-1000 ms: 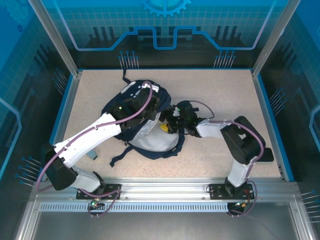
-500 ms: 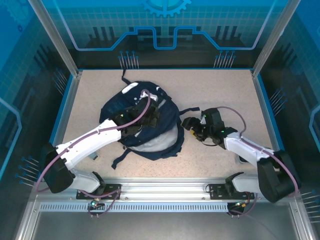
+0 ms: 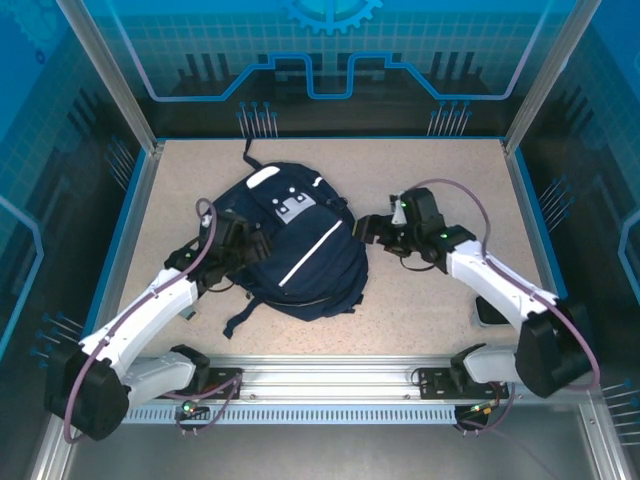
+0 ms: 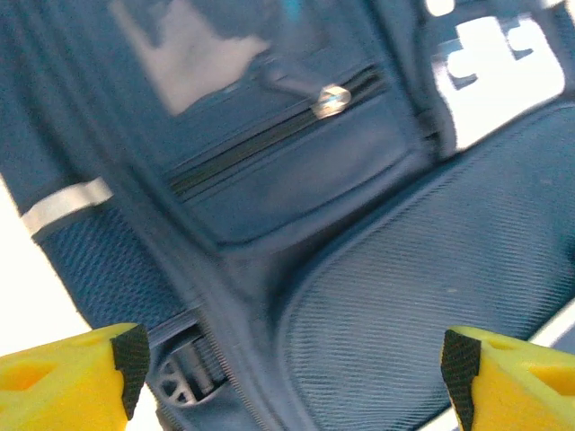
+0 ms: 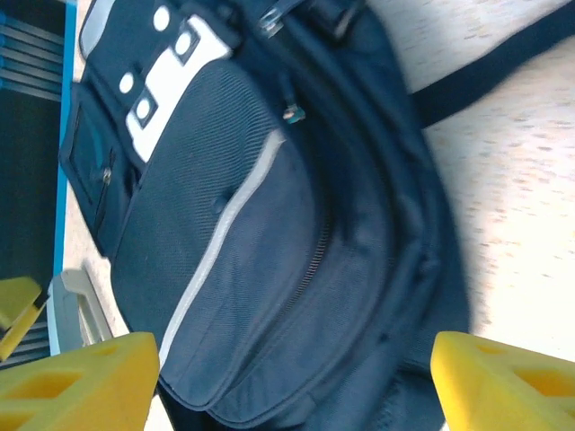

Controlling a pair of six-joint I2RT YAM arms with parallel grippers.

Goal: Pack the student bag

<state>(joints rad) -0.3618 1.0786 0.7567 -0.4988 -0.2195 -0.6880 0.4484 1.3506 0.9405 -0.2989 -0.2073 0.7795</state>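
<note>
The student bag [image 3: 300,250] lies flat mid-table, navy with a white stripe and a white-grey patch near its top. My left gripper [image 3: 243,243] is at the bag's left edge, open. In the left wrist view its yellow fingertips [image 4: 76,373] stand wide apart, the left gripper [image 4: 292,377] holds nothing, and the bag's [image 4: 377,269] zip pocket fills the space beyond. My right gripper [image 3: 374,228] hovers just off the bag's right side, open. In the right wrist view the right gripper [image 5: 292,382] is empty and faces the bag's [image 5: 260,233] front pocket.
A dark strap [image 3: 238,321] trails from the bag toward the near edge, and another strap [image 3: 248,152] points toward the back. A flat black object [image 3: 492,312] lies on the table by the right arm. Blue rims [image 3: 535,240] bound the speckled tabletop.
Both arms have drawn back from the bag. The left gripper opened and moved left off it, the right one retreated rightward. The bag's opening has fallen shut, hiding the pale lining and yellow item.
</note>
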